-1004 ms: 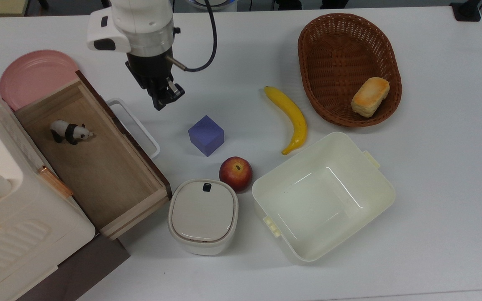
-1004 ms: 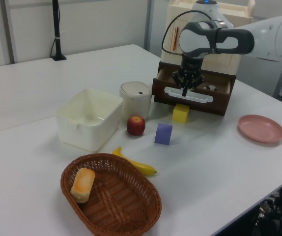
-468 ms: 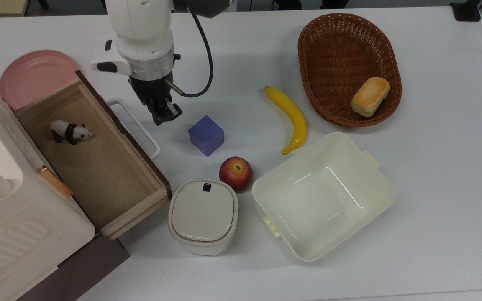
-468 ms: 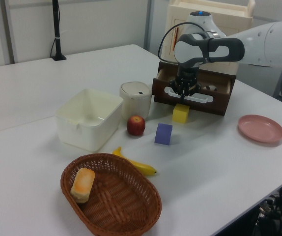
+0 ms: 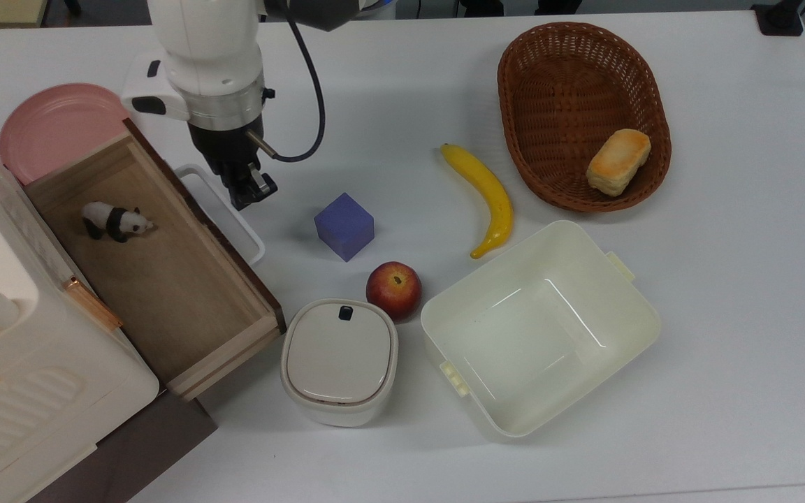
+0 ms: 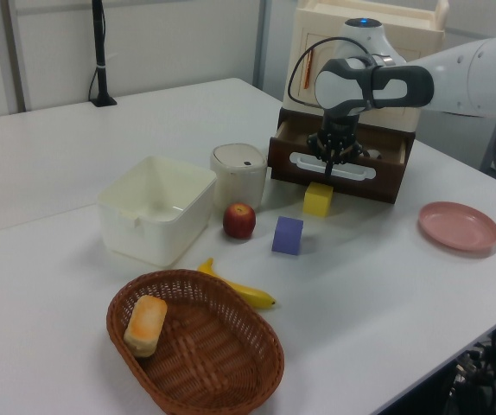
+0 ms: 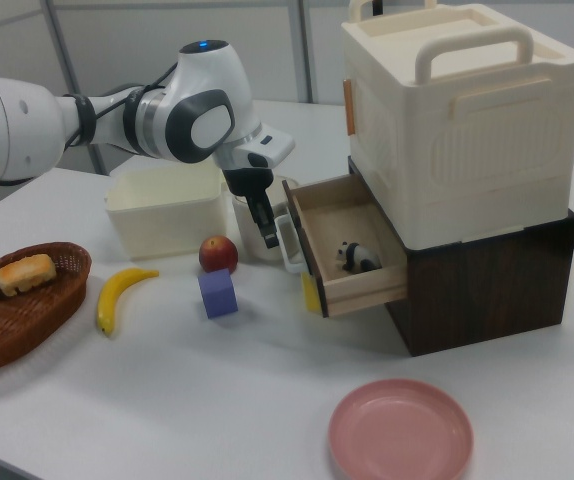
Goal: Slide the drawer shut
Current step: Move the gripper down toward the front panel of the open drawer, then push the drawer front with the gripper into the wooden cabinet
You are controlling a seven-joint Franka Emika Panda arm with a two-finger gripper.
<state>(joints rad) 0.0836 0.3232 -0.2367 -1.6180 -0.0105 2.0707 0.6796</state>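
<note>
The drawer (image 5: 165, 279) stands pulled out of the dark cabinet at the top view's left. It has a light-wood floor, a dark brown front panel (image 6: 386, 183) and a white loop handle (image 5: 254, 237). A toy panda (image 5: 114, 221) lies inside it. My gripper (image 5: 245, 198) is shut with nothing in it. It points down just outside the handle's outer bar, and I cannot tell whether it touches the bar. In the left view the gripper (image 6: 338, 161) hangs in front of the handle (image 6: 360, 174). In the right view the gripper (image 7: 270, 240) is beside the handle (image 7: 289, 245) and the open drawer (image 7: 342, 235).
A purple cube (image 5: 344, 226), an apple (image 5: 393, 290), a white lidded container (image 5: 339, 361) and a cream bin (image 5: 539, 328) lie near the drawer's front. A yellow cube (image 6: 318, 199) sits below the panel. A banana (image 5: 486, 199) and a basket (image 5: 514, 105) are farther off, and a pink plate (image 5: 53, 126) is beside the drawer.
My gripper has moved toward the top view's left and come down beside the drawer's handle. The drawer stands about as far out as before.
</note>
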